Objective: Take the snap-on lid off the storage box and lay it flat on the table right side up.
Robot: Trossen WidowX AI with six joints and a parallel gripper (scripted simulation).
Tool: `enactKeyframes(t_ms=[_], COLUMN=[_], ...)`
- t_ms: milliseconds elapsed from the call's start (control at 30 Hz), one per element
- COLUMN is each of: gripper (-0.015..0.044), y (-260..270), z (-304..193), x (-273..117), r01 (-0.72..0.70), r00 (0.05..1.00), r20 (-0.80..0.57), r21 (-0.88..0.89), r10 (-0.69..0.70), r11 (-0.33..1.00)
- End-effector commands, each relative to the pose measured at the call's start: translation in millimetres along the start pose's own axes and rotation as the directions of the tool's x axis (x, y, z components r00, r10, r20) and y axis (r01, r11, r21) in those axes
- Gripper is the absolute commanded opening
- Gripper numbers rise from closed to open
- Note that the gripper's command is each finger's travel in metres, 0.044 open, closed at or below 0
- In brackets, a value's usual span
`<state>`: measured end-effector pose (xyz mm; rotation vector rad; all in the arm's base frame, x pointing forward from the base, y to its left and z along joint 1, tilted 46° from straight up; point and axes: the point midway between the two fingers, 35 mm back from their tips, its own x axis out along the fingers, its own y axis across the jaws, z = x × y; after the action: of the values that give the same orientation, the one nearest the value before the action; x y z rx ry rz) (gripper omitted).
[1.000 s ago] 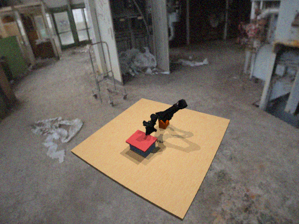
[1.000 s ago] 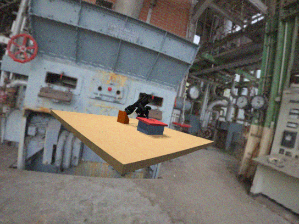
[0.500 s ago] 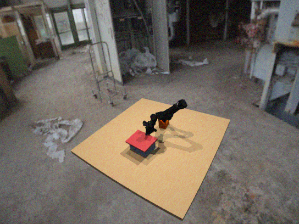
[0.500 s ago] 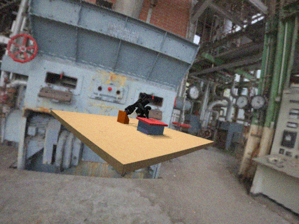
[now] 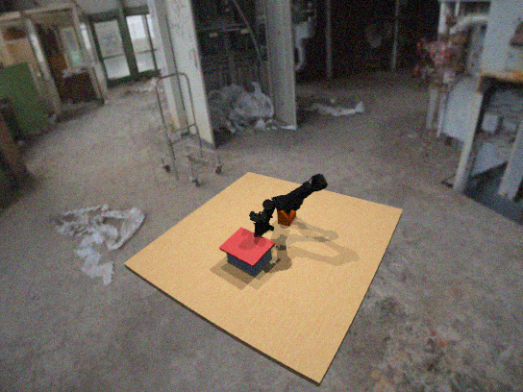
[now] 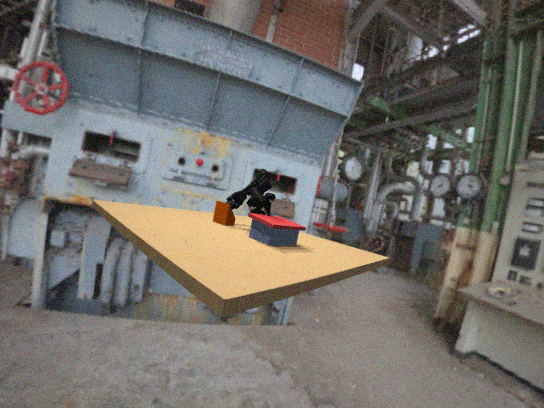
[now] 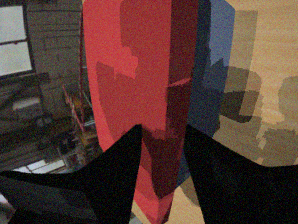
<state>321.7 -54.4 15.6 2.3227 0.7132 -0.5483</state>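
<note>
The red snap-on lid (image 5: pixel 246 245) sits over the dark blue storage box (image 5: pixel 249 267) near the middle of the tan table. It shows from the side in the exterior view, lid (image 6: pixel 276 221) above box (image 6: pixel 273 234). My gripper (image 5: pixel 260 232) is at the lid's rear edge, shut on that edge. In the wrist view the two black fingers clamp the lid's rim (image 7: pixel 143 76), and the lid looks slightly tilted off the blue box (image 7: pixel 214 63) at the gripped side.
The arm's orange base block (image 5: pixel 286 216) stands behind the box, also seen in the exterior view (image 6: pixel 223 213). The table (image 5: pixel 269 269) is a raised slab with open edges on all sides. Rubble and a metal cart lie on the floor beyond.
</note>
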Motion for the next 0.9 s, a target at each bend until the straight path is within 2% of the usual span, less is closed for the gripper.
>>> enactKeyframes(t_ms=[0, 867], gripper=[0.0000, 0.0000], y=[0.7, 2.0], z=[0.1, 0.1], x=[1.3, 2.9], r01=[0.001, 0.001], r00=[1.000, 1.000], r20=[0.001, 0.000], r21=[0.002, 0.002], r10=[-0.001, -0.001], r11=[1.000, 1.000])
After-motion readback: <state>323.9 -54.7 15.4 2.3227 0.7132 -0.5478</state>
